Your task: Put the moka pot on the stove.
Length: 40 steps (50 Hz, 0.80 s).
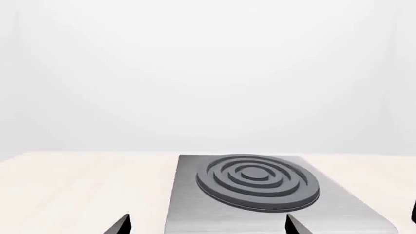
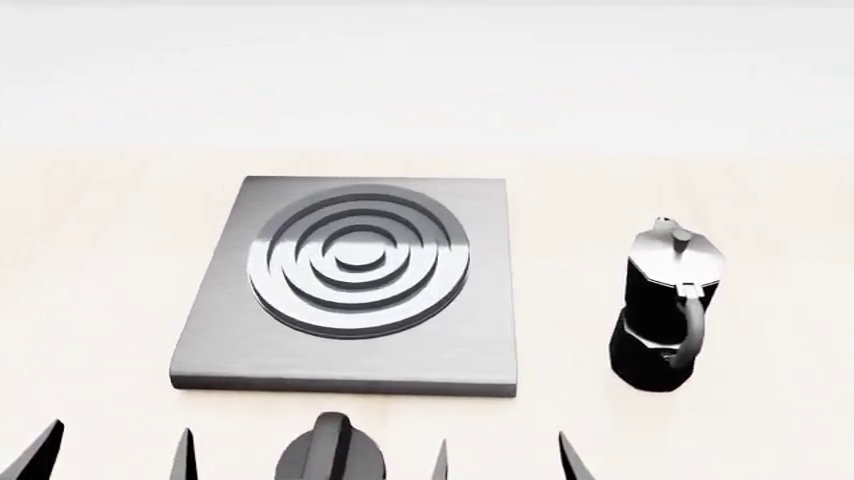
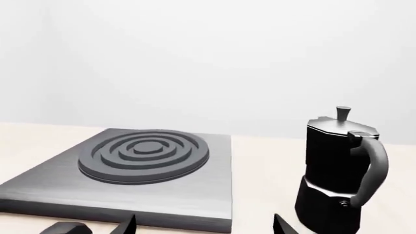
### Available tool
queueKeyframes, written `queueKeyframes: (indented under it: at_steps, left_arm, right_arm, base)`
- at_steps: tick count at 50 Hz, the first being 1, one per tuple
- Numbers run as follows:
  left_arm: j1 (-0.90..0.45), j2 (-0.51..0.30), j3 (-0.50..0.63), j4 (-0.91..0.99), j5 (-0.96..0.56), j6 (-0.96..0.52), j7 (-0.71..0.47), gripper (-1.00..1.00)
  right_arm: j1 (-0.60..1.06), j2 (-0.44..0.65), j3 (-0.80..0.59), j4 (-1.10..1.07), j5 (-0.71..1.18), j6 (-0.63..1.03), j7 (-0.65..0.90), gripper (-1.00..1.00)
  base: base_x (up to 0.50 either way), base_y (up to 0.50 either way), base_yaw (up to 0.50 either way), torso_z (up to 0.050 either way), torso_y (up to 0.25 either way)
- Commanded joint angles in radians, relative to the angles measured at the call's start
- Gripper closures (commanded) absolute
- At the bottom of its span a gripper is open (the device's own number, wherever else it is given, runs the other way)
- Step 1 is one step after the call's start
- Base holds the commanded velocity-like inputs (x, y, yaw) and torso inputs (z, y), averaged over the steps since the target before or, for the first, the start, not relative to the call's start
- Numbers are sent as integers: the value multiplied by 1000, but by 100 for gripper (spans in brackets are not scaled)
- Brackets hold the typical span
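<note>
The moka pot [image 2: 663, 310], black with a silvery lid and a curved handle, stands upright on the pale tabletop to the right of the stove [image 2: 481, 340]. The stove is a grey square plate with a ring burner [image 2: 358, 262], and nothing is on it. My left gripper [image 2: 114, 458] is open and empty near the stove's front left corner. My right gripper [image 2: 507, 460] is open and empty in front of the stove's right corner, left of the pot. The left wrist view shows the stove [image 1: 195, 214] between the open left gripper [image 1: 208, 226] tips. The right wrist view shows the stove [image 3: 195, 195], the pot [image 3: 338, 170] and the open right gripper [image 3: 204, 228].
A squat round black knob [image 2: 330, 455] sits on the table in front of the stove, between my two grippers; its edge shows in the right wrist view [image 3: 65, 228]. The pale wooden tabletop [image 2: 107, 200] extends around the stove, with a white wall behind.
</note>
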Motion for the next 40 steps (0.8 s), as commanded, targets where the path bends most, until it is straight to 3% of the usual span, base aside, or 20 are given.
queueKeyframes:
  at_steps: [1,22,40]
  left_arm:
    - [-7,-7,2,-2,-8,-4,-3,-100]
    - [-14,-16,6,-9,-25,-7,-10,-100]
    - [-22,-18,19,-40,-41,-2,-3,-100]
  right_arm:
    - [2,-1,-8,8,1,-8,6,-100]
    - [1,3,-17,14,8,-14,18,-100]
    - [8,3,-20,45,26,-21,19,-100]
  base:
    - [0,188,0,0,0]
    - [0,185,0,0,0]
    - [0,2,0,0,0]
